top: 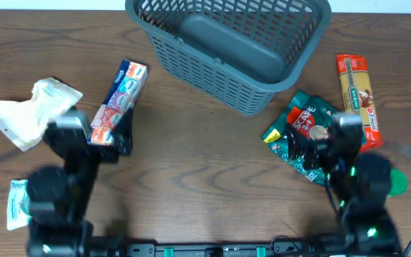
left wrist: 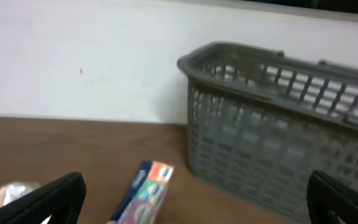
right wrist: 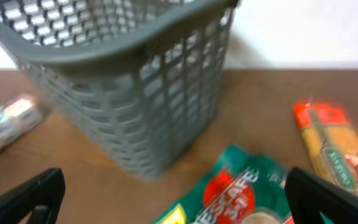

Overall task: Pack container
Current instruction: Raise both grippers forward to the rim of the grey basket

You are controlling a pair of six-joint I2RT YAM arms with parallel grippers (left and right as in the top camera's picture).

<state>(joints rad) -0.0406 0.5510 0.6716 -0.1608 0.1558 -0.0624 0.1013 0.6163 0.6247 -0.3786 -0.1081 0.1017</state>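
Observation:
The container [top: 212,71], a large dark grey slotted basket, stands at the back middle of the table with nothing in it; it also shows in the left wrist view [left wrist: 260,143] and the right wrist view [right wrist: 129,106]. My left gripper [top: 97,140] [left wrist: 194,208] is open over the near end of a colourful tissue pack [top: 122,89] [left wrist: 145,193]. My right gripper [top: 321,140] [right wrist: 179,205] is open above a green and red coffee packet [top: 300,127] [right wrist: 235,193]. Neither gripper holds anything.
A white crumpled bag [top: 28,111] lies at the left. A small pale packet [top: 16,203] lies at the front left. An orange pasta packet [top: 357,96] [right wrist: 334,149] lies right of the basket. A white wall stands behind the table.

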